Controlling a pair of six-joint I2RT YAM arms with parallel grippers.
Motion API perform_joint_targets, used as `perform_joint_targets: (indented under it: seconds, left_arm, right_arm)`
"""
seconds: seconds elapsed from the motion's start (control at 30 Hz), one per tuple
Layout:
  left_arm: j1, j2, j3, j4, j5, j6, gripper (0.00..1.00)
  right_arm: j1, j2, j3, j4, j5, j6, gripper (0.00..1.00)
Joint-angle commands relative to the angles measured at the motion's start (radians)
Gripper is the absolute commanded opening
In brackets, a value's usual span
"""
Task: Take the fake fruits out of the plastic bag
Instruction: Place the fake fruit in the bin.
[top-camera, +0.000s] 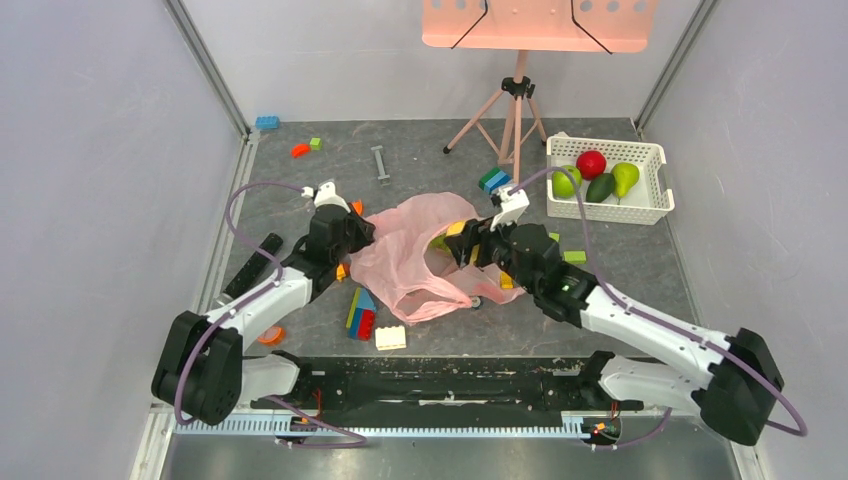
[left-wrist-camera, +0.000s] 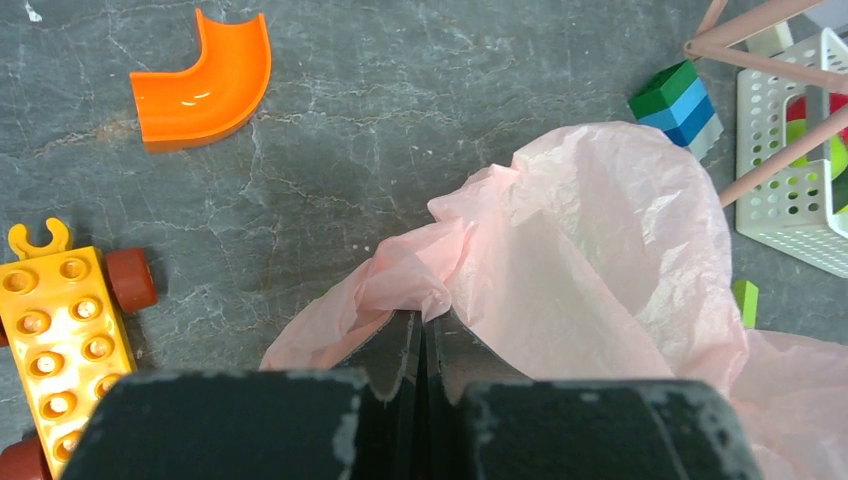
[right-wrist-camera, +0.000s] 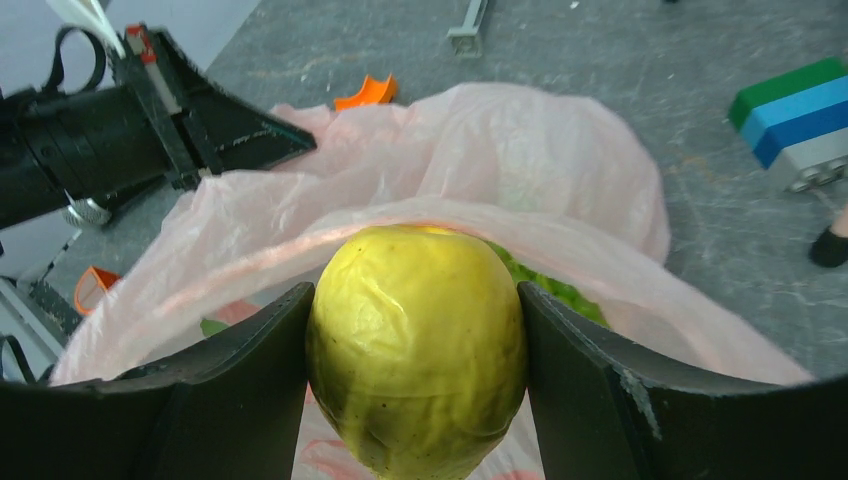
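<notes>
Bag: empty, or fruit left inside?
Not empty. A bumpy green fruit shows inside the plastic bag, behind the lemon gripped by the right end effector.

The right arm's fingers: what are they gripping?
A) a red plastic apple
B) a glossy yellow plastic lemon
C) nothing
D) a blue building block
B: the right wrist view shows the right arm's fingers pressed against both sides of the glossy yellow plastic lemon, over the crinkly translucent pink plastic bag.
</notes>
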Motion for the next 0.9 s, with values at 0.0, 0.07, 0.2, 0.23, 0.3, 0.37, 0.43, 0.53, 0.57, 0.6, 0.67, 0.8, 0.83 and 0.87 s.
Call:
perform_joint_targets:
  seconds: [0.0, 0.07, 0.2, 0.23, 0.3, 0.37, 0.43, 0.53, 0.57, 0.6, 0.67, 0.8, 0.83, 0.87]
  left_arm:
    - [0.003, -0.043, 0.000, 0.022, 0.009, 0.036, 0.06]
    - [0.002, -0.051, -0.006, 0.022, 0.018, 0.034, 0.06]
    - [0.003, -0.068, -0.029, 0.055, 0.062, 0.039, 0.06]
    - [0.002, -0.072, -0.035, 0.062, 0.080, 0.039, 0.05]
    - [0.003, -0.079, -0.044, 0.083, 0.119, 0.041, 0.06]
    - [0.003, -0.078, -0.043, 0.094, 0.169, 0.050, 0.05]
    - [0.003, -0.071, -0.036, 0.101, 0.226, 0.061, 0.05]
    - [0.003, -0.050, -0.030, 0.133, 0.303, 0.066, 0.06]
    - [0.002, -0.043, -0.026, 0.144, 0.323, 0.067, 0.05]
    - [0.002, -0.035, -0.020, 0.151, 0.338, 0.067, 0.05]
    - [0.002, -0.025, -0.011, 0.153, 0.357, 0.067, 0.05]
    - [0.003, -0.028, -0.002, 0.155, 0.362, 0.064, 0.05]
    - [0.002, -0.034, 0.000, 0.153, 0.360, 0.062, 0.05]
    - [0.002, -0.039, -0.001, 0.145, 0.358, 0.060, 0.05]
  right_arm:
    - [-0.035, -0.080, 0.084, -0.118, 0.028, -0.029, 0.56]
    - [-0.062, -0.109, 0.098, -0.159, 0.013, -0.035, 0.56]
    - [-0.141, -0.151, 0.125, -0.237, -0.010, -0.045, 0.58]
    - [-0.162, -0.155, 0.133, -0.258, -0.010, -0.049, 0.57]
    - [-0.211, -0.155, 0.152, -0.292, -0.010, -0.060, 0.57]
    - [-0.266, -0.146, 0.176, -0.317, -0.012, -0.068, 0.57]
    - [-0.319, -0.131, 0.197, -0.329, -0.036, -0.070, 0.58]
    - [-0.387, -0.100, 0.228, -0.335, -0.088, -0.075, 0.58]
    - [-0.411, -0.091, 0.236, -0.335, -0.097, -0.077, 0.58]
    - [-0.440, -0.078, 0.243, -0.337, -0.107, -0.079, 0.57]
    - [-0.500, -0.055, 0.253, -0.338, -0.131, -0.078, 0.58]
    - [-0.631, 0.007, 0.261, -0.334, -0.181, -0.066, 0.58]
    - [-0.668, 0.026, 0.261, -0.331, -0.200, -0.062, 0.57]
    - [-0.699, 0.049, 0.259, -0.325, -0.215, -0.054, 0.57]
